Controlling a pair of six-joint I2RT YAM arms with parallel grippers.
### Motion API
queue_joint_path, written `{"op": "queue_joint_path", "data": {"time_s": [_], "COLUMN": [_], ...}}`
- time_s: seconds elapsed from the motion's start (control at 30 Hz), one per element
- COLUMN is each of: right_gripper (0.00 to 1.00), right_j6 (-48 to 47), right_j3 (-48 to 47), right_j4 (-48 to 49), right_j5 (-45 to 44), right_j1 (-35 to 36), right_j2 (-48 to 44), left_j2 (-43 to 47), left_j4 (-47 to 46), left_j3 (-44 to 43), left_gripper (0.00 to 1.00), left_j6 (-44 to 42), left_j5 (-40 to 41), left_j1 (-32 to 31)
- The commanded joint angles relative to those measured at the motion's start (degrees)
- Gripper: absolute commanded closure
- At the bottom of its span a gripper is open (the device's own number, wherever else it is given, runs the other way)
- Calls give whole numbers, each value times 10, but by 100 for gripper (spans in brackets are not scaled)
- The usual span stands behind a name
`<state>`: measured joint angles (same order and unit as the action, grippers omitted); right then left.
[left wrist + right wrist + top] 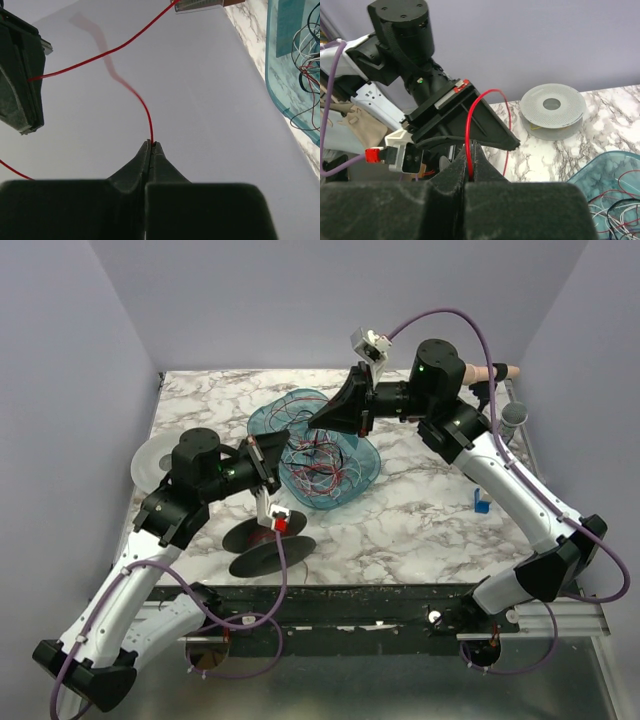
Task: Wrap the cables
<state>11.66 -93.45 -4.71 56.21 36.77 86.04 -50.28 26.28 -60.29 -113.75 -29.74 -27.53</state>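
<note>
1. Near edge. Two black discs (pixel 266 538) lie on the table (pixel 420 515) just in front of the left arm. They are the two ends of one spool, with red wire wound between them.

2. Left gripper (pixel 151 145). It is closed tight on a single red wire (pixel 145 107), pinched at the very tips. From there the wire rises, curves and runs across to the right gripper.

3. Middle of the table. A blue-green tray (pixel 262 420) holds the cables (pixel 320 465), a loose tangle of red, black and white loops. Both grippers hang over or just beside this tray.

4. Right gripper (pixel 470 150). It is also clamped on the red wire, which arches up out of its tips and over toward the left gripper. The two grippers are near each other, and the span between them is slack.

5. Far left. A grey perforated spool (pixel 552 107) stands on the table apart from the tray. I cannot tell what, if anything, is wound on it.

6. Progress, in my judgement: early. One wire has been singled out and is held at two points. I see no finished coil or bundle. The rest of the tangle in the tray is unsorted, so nearly all the wrapping remains to be done.
</note>
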Motion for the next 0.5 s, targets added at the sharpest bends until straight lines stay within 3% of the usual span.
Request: {"op": "queue_joint_path", "data": {"time_s": [0.0,0.1,0.17,0.3,0.47], "right_gripper": [90,53,41,29,25], "right_j6": [9,-11,-26,-30,-30], "right_j3": [7,-9,-13,19,32], "right_j4": [-5,-80,-104,-107,-137], "right_j5": [-71,-161,-188,-241,-276], "right_j1": [1,1,1,1,1], "right_j2": [18,33,34,17,13], "left_j2": [28,19,-13,-110,-195], "left_j4": [71,159,225,378,507], "left_j3": [-17,-62,-113,-227,-293], "left_gripper": [100,100,100,100,100], "left_j6": [-218,-28,121,383,498], "left_j5": [42,111,170,234,97], "left_j1": [-13,-19,-19,7,141]}}
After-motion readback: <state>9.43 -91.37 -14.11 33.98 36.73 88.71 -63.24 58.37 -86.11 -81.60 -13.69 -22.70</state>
